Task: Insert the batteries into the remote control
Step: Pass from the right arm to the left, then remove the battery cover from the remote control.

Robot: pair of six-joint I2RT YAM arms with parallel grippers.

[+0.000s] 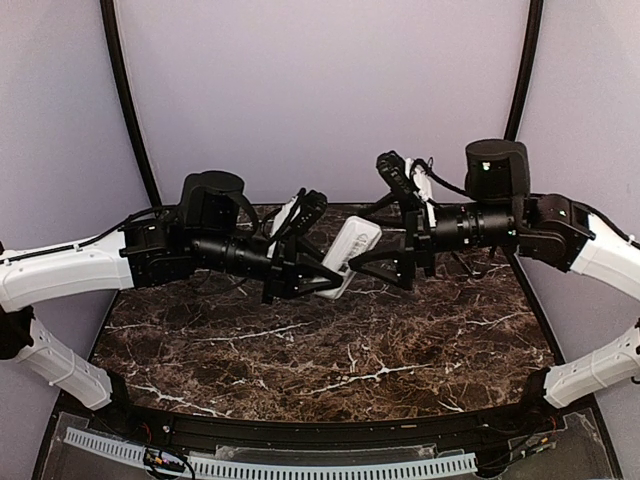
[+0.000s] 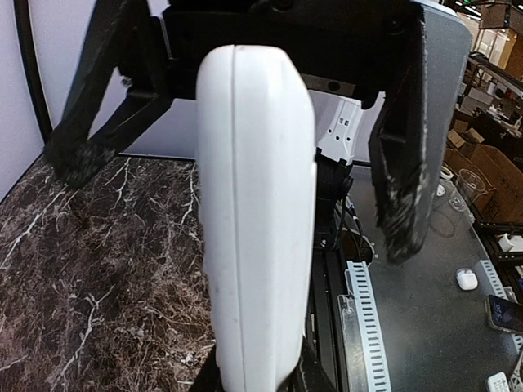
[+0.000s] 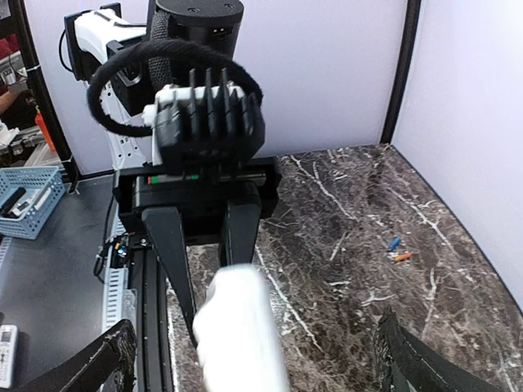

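Observation:
The white remote control (image 1: 357, 245) is held up above the marble table, tilted. My left gripper (image 1: 335, 278) is shut on its lower end. In the left wrist view the remote (image 2: 257, 204) stands edge-on and fills the middle, with the left gripper (image 2: 257, 377) clamped at its base. My right gripper (image 1: 372, 250) is open, with a finger (image 2: 400, 196) on each side of the remote's far end, not touching. In the right wrist view the remote (image 3: 237, 335) is blurred between the spread right gripper (image 3: 253, 351). The bluish battery (image 3: 394, 243) and orange-red battery (image 3: 401, 256) lie together on the table.
The dark marble table (image 1: 330, 350) has a white slotted cable strip (image 1: 300, 465) along its near edge. Off the table, a blue basket (image 3: 29, 200) and another small handset (image 3: 6, 351) sit on a grey bench. Purple walls and black poles (image 1: 125, 90) enclose the back.

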